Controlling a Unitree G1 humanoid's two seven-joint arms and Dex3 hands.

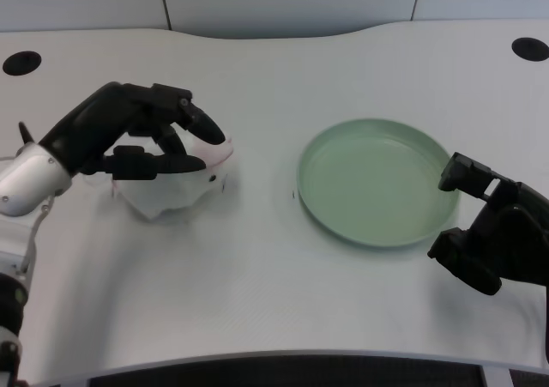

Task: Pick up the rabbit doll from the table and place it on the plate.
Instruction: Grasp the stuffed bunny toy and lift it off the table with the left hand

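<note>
The white rabbit doll (182,185), with a touch of pink at its head, lies on the table left of centre. My left hand (137,138) is over it, its fingers (196,123) and thumb open, so it does not grip the doll. Much of the doll's upper part is hidden under the hand. The pale green plate (377,185) lies to the right of the doll, a short gap away, with nothing on it.
My right hand (497,232) rests at the plate's near right rim. Two dark round holes (21,62) (529,48) sit in the table's far corners. The table's front edge runs along the bottom of the view.
</note>
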